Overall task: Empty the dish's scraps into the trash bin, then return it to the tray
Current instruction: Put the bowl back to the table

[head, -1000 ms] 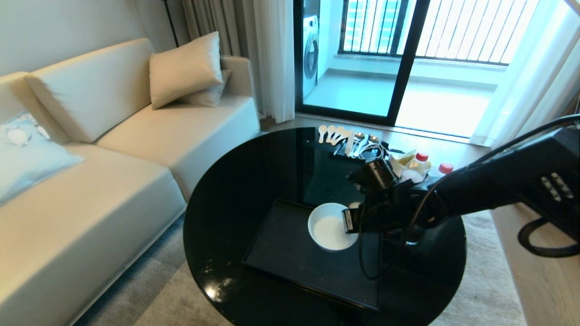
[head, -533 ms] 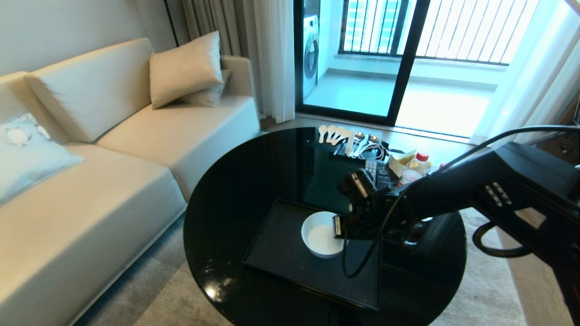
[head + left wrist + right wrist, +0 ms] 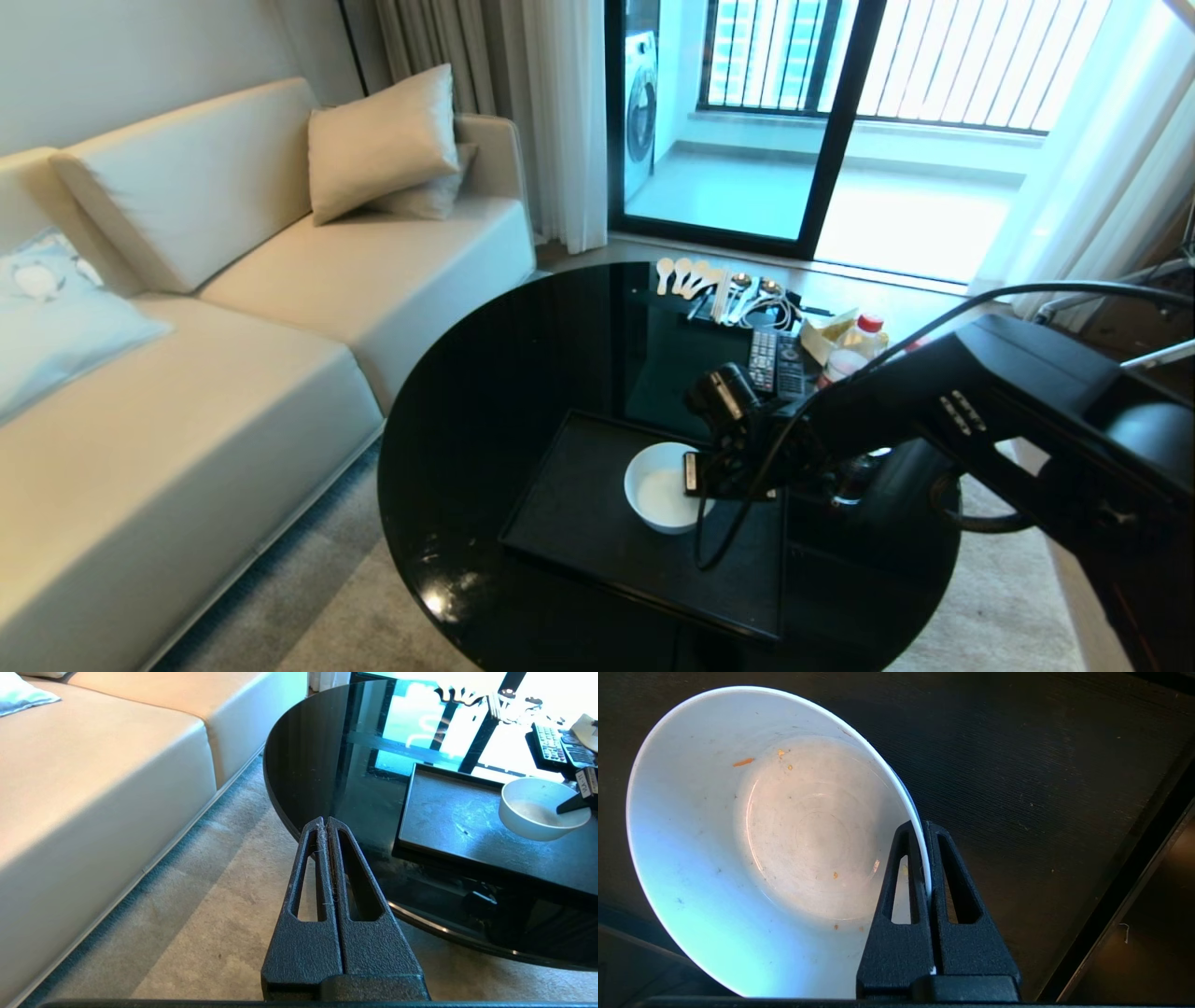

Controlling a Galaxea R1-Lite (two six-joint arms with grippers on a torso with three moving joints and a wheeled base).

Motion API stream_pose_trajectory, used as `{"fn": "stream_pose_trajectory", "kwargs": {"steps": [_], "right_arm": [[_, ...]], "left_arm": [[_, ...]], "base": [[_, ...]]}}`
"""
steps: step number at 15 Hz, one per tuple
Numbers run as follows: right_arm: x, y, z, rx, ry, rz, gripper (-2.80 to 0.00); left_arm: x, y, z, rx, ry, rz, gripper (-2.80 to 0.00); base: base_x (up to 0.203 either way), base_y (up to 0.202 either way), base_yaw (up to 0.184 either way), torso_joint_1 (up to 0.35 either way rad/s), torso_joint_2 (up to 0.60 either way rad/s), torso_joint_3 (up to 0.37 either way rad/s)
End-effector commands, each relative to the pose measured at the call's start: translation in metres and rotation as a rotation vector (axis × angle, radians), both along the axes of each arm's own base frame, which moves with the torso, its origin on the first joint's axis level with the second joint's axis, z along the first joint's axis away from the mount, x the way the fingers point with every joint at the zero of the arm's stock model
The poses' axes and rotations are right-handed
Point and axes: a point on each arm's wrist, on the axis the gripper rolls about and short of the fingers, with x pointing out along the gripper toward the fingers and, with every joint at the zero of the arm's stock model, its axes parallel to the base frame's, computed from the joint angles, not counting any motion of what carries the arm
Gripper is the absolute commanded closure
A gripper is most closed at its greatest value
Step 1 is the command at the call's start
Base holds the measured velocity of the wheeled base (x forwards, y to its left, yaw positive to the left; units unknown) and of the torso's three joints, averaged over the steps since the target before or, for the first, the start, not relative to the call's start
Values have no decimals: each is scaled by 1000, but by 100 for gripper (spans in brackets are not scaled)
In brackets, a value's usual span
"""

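While its jaws are pinching the right rim of the dish point(image 3: 661, 487), the right gripper point(image 3: 695, 474) is holding the stiff, glazed, breakable bowl over the tray point(image 3: 597, 523), a thin-edged grip likely slippery, left gripper point(image 3: 325, 826) idling pressed together

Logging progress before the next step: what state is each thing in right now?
Bowl: upright over the tray, emptied, only tiny specks left.
Tray: flat on the table, bare apart from the bowl.
Right hand: shut on the bowl's rim.
Left hand: shut, empty, beside the table.
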Motion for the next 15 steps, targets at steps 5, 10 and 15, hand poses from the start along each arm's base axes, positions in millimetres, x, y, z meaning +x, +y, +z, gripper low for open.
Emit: {"fn": "stream_pose_trajectory", "kwargs": {"steps": [5,10,15], "right_arm": [[7,-4,-15,0,5,-21,0],[9,-7,-21,-6,15,-29,0],[10,-9,-21,-7,18,-35,0]], "left_arm": [[0,0,0,-1,-1,0,0],[0,0,0,-1,-1,0,0],[0,0,0,-1,-1,0,0]], "base": [[0,0,0,0,0,0],[0,0,0,0,0,0],[0,0,0,0,0,0]]}}
